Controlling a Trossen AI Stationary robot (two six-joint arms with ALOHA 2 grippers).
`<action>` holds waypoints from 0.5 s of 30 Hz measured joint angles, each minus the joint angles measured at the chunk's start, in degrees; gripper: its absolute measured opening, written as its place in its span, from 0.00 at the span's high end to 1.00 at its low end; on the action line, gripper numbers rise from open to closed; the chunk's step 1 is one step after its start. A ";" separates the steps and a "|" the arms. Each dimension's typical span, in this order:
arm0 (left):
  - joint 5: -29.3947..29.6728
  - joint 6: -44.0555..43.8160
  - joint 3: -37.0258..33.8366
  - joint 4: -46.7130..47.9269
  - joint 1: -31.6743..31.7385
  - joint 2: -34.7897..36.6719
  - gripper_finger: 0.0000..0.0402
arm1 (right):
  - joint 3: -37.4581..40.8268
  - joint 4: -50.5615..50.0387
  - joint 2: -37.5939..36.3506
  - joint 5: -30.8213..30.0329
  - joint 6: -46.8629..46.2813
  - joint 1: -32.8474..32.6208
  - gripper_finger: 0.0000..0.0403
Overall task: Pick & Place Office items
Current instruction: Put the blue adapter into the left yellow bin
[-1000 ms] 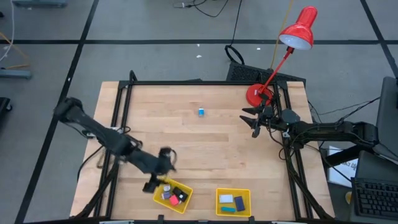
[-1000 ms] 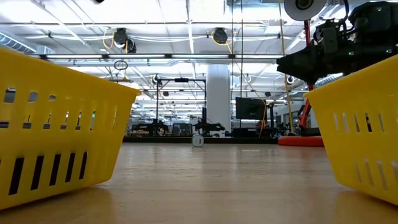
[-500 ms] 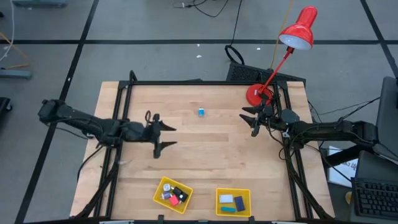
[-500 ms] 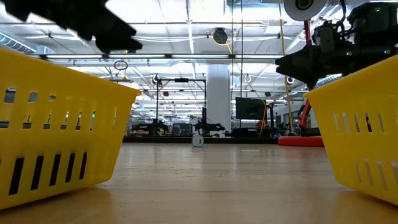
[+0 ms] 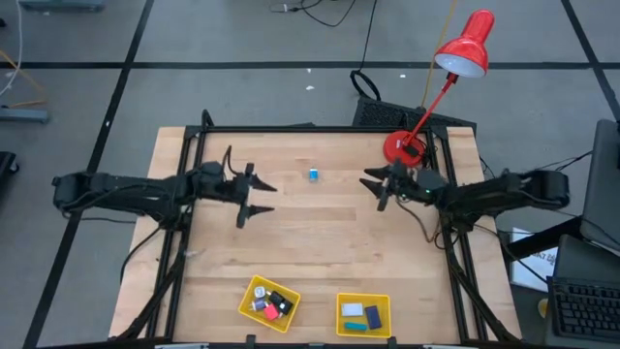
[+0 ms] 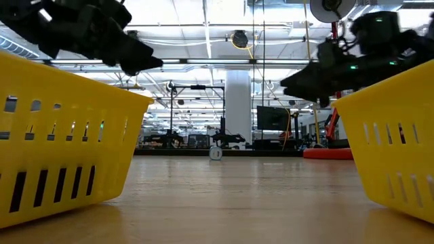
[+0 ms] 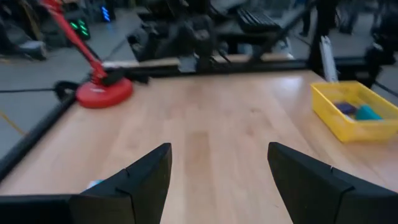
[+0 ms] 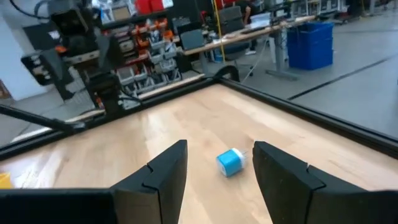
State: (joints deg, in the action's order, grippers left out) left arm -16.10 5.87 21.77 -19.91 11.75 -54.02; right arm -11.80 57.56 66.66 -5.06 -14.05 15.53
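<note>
Small light-blue block (image 5: 314, 174) sits alone on the bare wood table (image 5: 320, 242), upper centre of the high view. Left gripper (image 5: 254, 197) spread wide, empty. Right gripper (image 5: 377, 190) part-open, empty. Slotted yellow plastic trays (image 5: 269, 302) along the bottom edge.

You see the whole tabletop (image 5: 320, 242) straight down from the high camera, level across it from the low one set between two yellow trays (image 6: 64, 135), and each wrist camera looks out close over the wood, the left one catching the red lamp (image 5: 463, 48) side.
</note>
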 joint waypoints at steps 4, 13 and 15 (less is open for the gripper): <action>-4.97 -2.59 -4.12 -9.95 5.56 0.00 0.33 | -7.52 -2.18 8.02 -2.74 -0.78 -0.31 0.57; -4.40 -11.03 -9.80 -22.34 10.31 0.28 0.33 | -32.79 -35.91 23.22 0.53 -2.88 0.47 0.53; -4.39 -11.21 -9.80 -22.09 10.30 0.24 0.33 | -39.34 -45.18 26.41 0.39 -2.86 0.99 0.51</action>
State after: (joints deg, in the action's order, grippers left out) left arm -20.49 -5.34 11.97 -42.00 22.05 -53.78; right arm -51.14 12.39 93.07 -4.66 -16.92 16.53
